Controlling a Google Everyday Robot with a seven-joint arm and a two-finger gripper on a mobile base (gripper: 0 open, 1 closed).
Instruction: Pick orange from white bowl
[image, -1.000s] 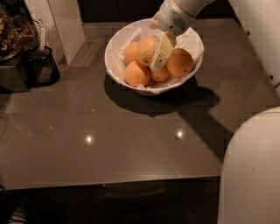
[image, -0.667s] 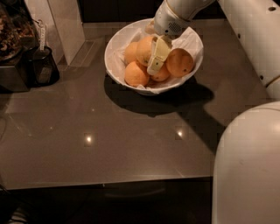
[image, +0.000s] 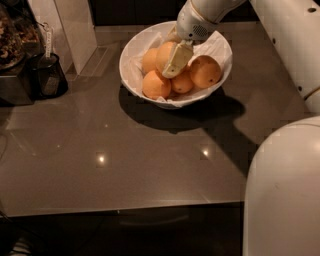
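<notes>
Orange (image: 163, 54) is held in the white bowl (image: 127, 56), far on the worktop (image: 125, 150), under the pincer (image: 172, 65), whose grip cannot be told. Smaller fruits (image: 155, 85) could be dislodged by a skewed lift.

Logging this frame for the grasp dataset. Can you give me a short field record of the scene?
gripper: inside the white bowl, against the orange
orange: large, pale, top of the pile, partly hidden by gripper, in bowl
other oranges: smaller, deeper colour, front and right of it
white bowl: paper-lined, on dark counter
</notes>
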